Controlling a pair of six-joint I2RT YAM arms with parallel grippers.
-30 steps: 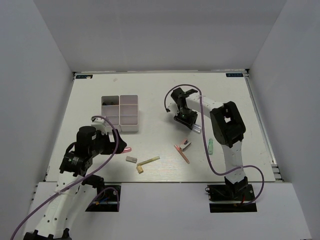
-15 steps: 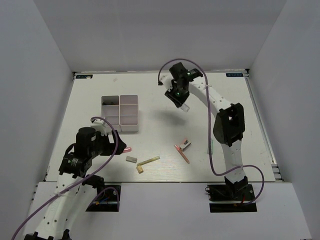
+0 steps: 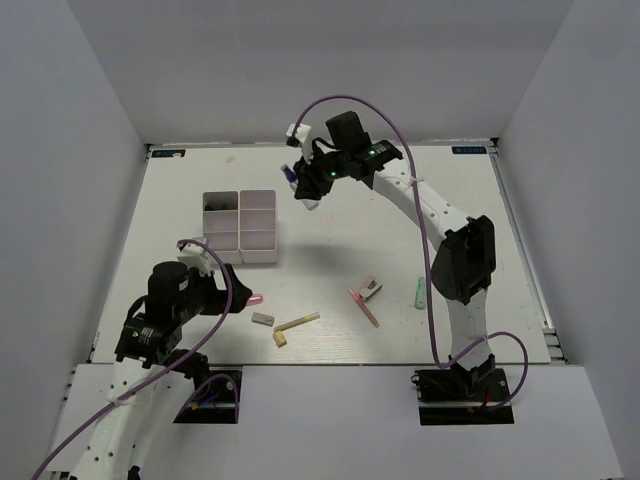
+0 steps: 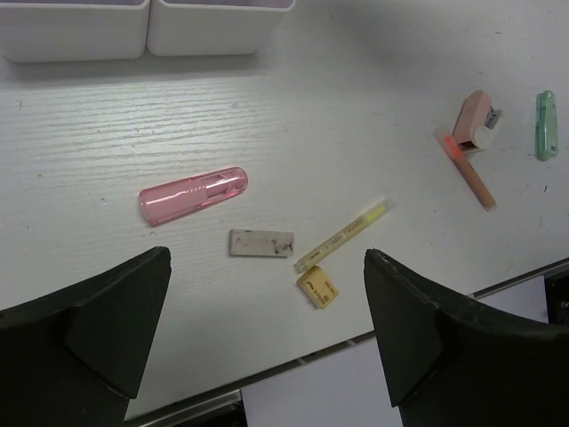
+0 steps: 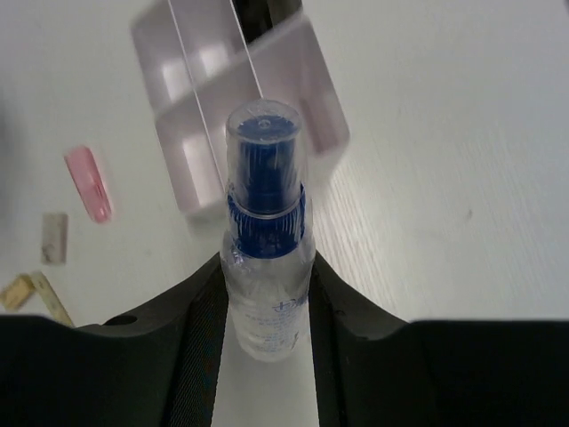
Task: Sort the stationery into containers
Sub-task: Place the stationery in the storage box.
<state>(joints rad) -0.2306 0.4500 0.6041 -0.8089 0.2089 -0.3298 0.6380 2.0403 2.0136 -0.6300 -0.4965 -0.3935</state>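
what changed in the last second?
The right gripper, shut on the blue-capped bottle, rose from the table and swung left toward the organizer box. The left gripper barely moved and is open over the pink tube. The loose stationery stayed put.

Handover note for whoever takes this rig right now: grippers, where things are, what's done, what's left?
Right gripper: shut on the blue-capped tube, held in the air right of the organizer box.
Left gripper: open, hovering over the pink capsule and grey block.
Done: something dark lies in a back compartment; contents otherwise unclear.
Left: the tube, capsule, block, yellow stick, pink stick, pale green tube, all outside the box.
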